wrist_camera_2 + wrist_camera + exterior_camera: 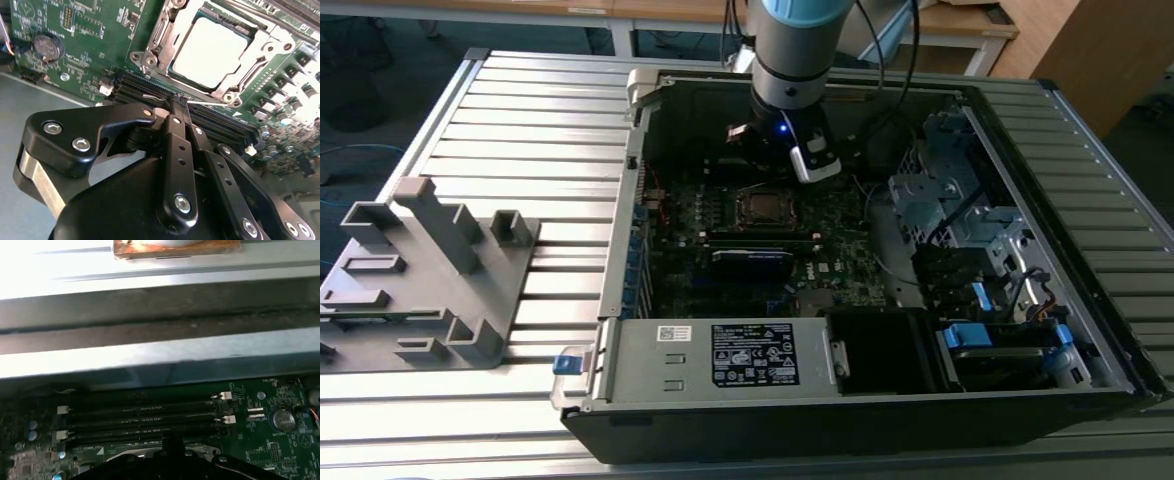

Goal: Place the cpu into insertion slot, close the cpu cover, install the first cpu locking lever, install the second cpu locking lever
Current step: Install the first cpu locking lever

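One tool [180,100], fingers drawn narrow with no gap showing, tips just above the memory slots [145,82] beside the insertion slot [742,205]; cpu [210,52] lies seated there, cpu cover [161,35] framing it; risk, as I judge it: a push off line would scrape the slots or jolt the cover.

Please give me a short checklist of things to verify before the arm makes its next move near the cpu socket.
1. cpu seated flat in the insertion slot: ok.
2. cpu cover lying down around the cpu: ok, as far as the second wrist view shows.
3. locking levers latched: cannot tell.
4. gripper fingers together: ok, shut, tips above the memory slots beside the socket.
5. thin metal rod at the tips actually held: cannot tell.
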Robot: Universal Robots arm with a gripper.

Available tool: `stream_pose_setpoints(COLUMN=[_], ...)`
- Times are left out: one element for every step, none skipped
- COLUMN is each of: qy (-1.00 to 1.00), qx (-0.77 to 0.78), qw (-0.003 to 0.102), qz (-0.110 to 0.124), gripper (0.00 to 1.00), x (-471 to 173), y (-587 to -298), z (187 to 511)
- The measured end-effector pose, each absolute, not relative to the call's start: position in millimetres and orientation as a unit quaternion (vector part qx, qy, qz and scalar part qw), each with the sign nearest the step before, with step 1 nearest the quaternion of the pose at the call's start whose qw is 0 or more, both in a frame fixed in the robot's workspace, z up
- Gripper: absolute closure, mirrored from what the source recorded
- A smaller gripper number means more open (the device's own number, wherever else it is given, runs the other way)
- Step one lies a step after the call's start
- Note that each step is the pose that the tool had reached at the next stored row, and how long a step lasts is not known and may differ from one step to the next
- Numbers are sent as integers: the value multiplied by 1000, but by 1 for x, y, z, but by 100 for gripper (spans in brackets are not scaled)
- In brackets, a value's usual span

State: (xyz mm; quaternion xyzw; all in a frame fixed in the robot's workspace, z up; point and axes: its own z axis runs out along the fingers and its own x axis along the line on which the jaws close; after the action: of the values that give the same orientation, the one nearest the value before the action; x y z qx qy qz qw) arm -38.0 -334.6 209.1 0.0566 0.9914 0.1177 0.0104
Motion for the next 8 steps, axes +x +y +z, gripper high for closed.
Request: stream_pose_setpoints(qy=[991,991,990,990,989,989,988,988], qx=[63,69,74,79,84,90,96,101], qw=[11,12,13,13,14,14,15,16], qz=[118,118,118,117,117,117,117,117], gripper=[89,89,89,89,89,89,89,89], x=[-38,-38,-38,-38,-38,-38,-38,-38], y=[-334,-334,-334,-334,-334,-334,-333,-333], z=[209,209,208,208,208,208,208,207])
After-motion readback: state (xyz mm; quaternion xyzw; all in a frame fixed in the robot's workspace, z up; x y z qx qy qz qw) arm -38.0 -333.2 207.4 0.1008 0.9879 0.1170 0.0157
